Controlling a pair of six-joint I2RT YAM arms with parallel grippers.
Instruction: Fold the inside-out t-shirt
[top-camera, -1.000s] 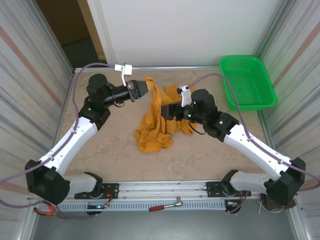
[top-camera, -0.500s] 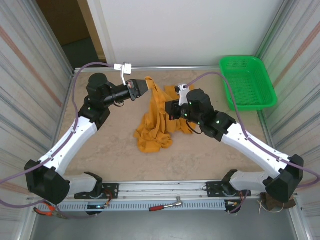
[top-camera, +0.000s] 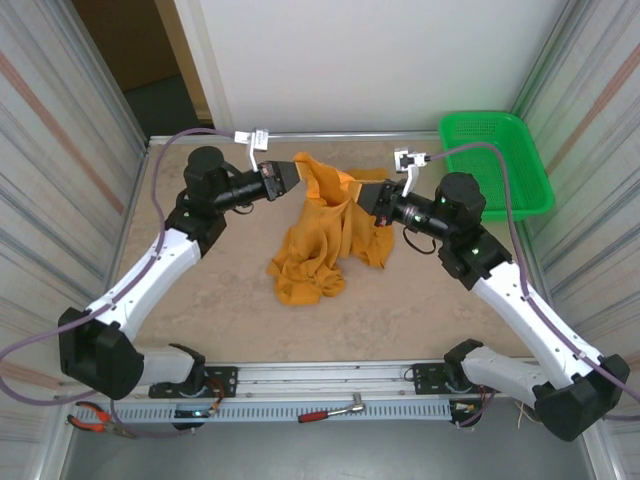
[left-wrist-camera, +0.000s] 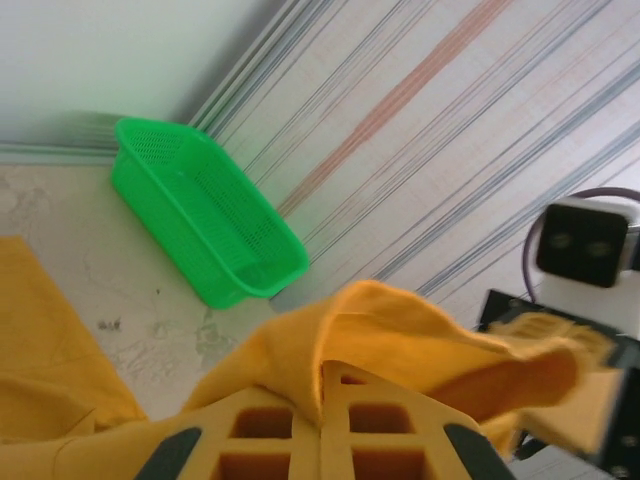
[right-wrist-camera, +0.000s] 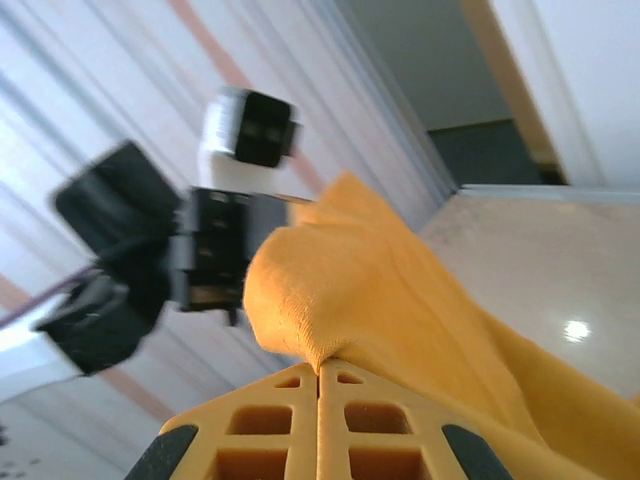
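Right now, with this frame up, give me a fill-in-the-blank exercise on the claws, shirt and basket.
The left claw and right claw are both ____ on the t-shirt. The basket at the table's far right corner is coloured ____. The t-shirt hangs ____ the two claws, its lower part bunched on the table.
Missing: shut; green; between.
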